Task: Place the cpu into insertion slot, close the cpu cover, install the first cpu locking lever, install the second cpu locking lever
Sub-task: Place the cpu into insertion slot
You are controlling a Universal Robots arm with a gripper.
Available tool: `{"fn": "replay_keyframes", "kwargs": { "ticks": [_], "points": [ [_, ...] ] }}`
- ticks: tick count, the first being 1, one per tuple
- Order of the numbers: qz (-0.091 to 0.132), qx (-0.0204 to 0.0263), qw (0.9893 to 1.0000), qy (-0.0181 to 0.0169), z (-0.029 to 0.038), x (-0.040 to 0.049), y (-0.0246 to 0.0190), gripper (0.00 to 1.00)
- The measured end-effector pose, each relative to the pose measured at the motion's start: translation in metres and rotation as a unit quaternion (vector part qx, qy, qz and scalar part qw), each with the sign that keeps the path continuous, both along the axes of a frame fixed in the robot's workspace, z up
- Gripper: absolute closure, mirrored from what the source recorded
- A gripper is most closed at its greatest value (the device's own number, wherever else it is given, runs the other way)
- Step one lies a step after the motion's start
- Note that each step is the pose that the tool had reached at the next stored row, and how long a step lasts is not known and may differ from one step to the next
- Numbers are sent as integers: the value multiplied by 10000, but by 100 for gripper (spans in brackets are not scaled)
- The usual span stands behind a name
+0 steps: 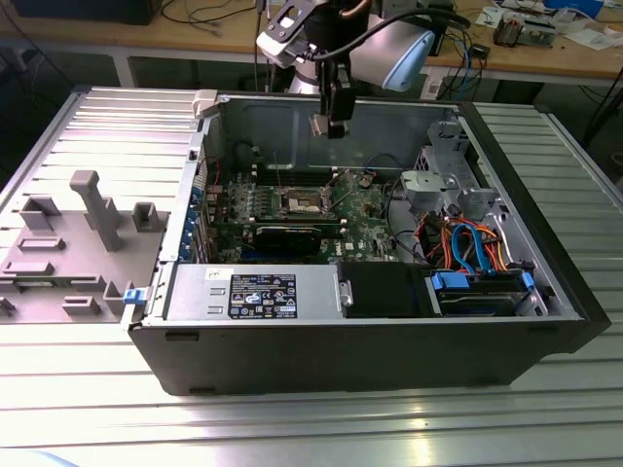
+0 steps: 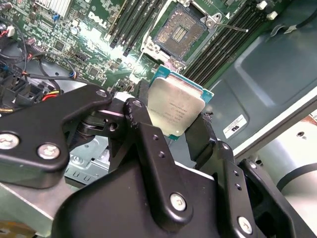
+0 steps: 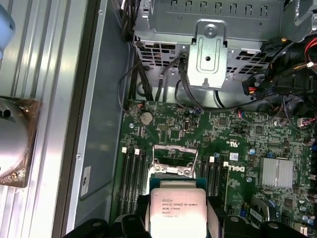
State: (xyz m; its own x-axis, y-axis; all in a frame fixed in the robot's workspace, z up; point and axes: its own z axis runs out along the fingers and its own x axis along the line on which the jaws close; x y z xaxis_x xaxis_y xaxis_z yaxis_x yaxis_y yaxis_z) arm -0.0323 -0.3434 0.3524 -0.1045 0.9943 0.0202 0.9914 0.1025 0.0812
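Note:
My gripper (image 1: 329, 125) hangs above the open computer case, shut on the cpu (image 1: 322, 124). In both wrist views the cpu (image 2: 176, 106) (image 3: 177, 210) is a square chip with a dull silver top and green edge, clamped by its sides between black fingers (image 2: 202, 130). The insertion slot (image 2: 181, 29) (image 3: 168, 170) lies on the green motherboard below and just ahead of the chip, its dark contact grid exposed. The cpu cover (image 3: 174, 154) shows as a silver frame raised at the socket's edge. A thin locking lever (image 2: 230, 26) sticks out beside the socket. From outside, the slot (image 1: 300, 202) sits mid-board.
Black memory slots (image 3: 134, 171) flank the socket. A coin battery (image 3: 145, 117) and a metal drive cage (image 3: 210, 49) lie beyond it. The power supply (image 1: 253, 292), orange and blue cables (image 1: 467, 243) and case walls (image 1: 321, 360) crowd the board. A grey fixture tray (image 1: 68, 233) sits outside.

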Motion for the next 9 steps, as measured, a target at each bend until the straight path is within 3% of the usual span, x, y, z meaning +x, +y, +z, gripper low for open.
{"fn": "replay_keyframes", "kwargs": {
  "ticks": [4, 9],
  "points": [
    [-269, 0, 9996, 20, -86, 1, 0, 46],
    [-289, 0, 9996, 30, -175, 0, 0, 46]
  ]
}}
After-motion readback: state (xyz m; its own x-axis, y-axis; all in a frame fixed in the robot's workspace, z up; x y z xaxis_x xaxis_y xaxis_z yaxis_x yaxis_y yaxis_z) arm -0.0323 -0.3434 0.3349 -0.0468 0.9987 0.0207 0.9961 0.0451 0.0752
